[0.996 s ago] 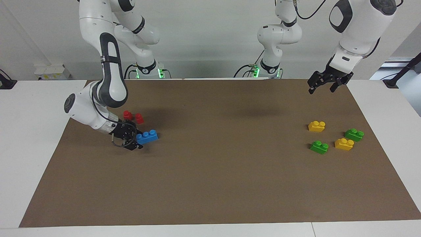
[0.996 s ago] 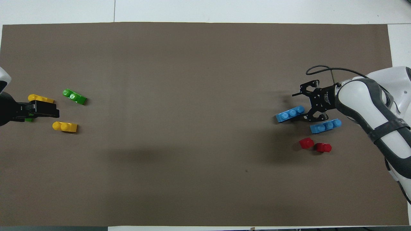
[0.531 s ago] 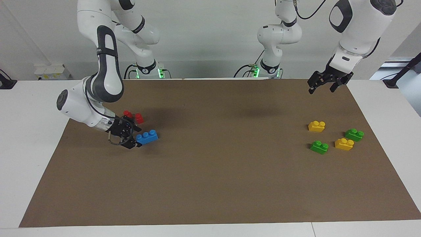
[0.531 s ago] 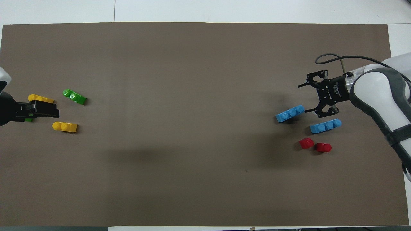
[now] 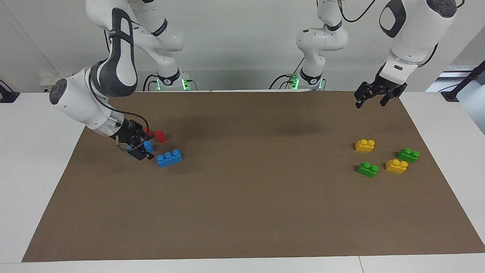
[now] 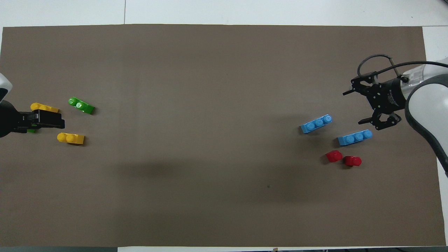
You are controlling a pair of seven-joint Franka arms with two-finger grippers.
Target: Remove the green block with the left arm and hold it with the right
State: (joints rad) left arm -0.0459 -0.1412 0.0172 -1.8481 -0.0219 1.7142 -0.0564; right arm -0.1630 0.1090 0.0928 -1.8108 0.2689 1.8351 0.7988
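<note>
Two green blocks lie at the left arm's end of the brown mat. One green block [image 5: 367, 169] [image 6: 81, 105] lies in the open. The other green block [image 5: 408, 155] is nearly hidden under my left gripper in the overhead view [image 6: 31, 130]. My left gripper [image 5: 370, 102] [image 6: 60, 122] hangs open and empty high above this cluster, touching nothing. My right gripper [image 5: 143, 146] [image 6: 352, 108] is open and empty, raised over the mat beside the blue bricks at the right arm's end.
Two yellow bricks [image 5: 365, 145] [image 5: 396, 166] lie among the green ones. Two blue bricks [image 5: 169, 158] [image 6: 355, 137] and two red pieces [image 5: 160, 136] [image 6: 334, 155] lie at the right arm's end. The brown mat [image 5: 257, 197] covers the table.
My right gripper has drawn back from the blue brick toward the right arm's end of the table and risen, still open. The left arm has not moved.
</note>
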